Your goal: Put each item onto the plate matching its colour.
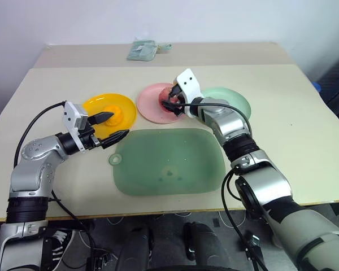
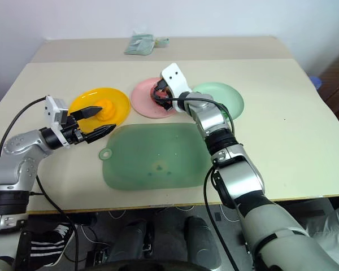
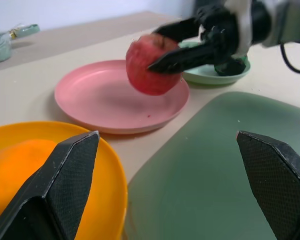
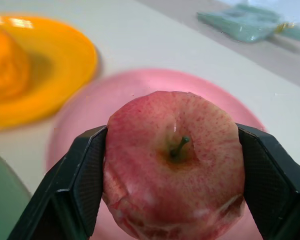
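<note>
Over the round, shallow pink plastic plate (image 1: pixel 158 103) the right gripper (image 4: pixel 172 165) holds the pinkish-red speckled apple (image 4: pixel 174 162), one black finger pressed against each side of the fruit and its short stem facing the wrist camera. From the left wrist view the apple seems to hang just above the plate's surface rather than rest on it, though the angle makes that hard to judge.

Beside the pink plate, on the robot's left, sits the round yellow-orange plastic plate (image 2: pixel 79 104), and the round orange fruit (image 2: pixel 107 108) lies on it. The left gripper (image 1: pixel 108 126) hovers at that plate's near edge with its two black fingers spread wide and nothing between them (one finger reaches over the plate towards the orange, the other points over the near rim).

On the robot's right of the pink plate lies the pale mint green plastic plate (image 2: pixel 229 97), partly hidden by the right forearm. Nearer the robot than all three plates a large flat translucent green mat (image 1: pixel 169 161) rests on the beige table (image 1: pixel 294 118). A pale green packet (image 1: pixel 142 50) lies at the table's far side.
</note>
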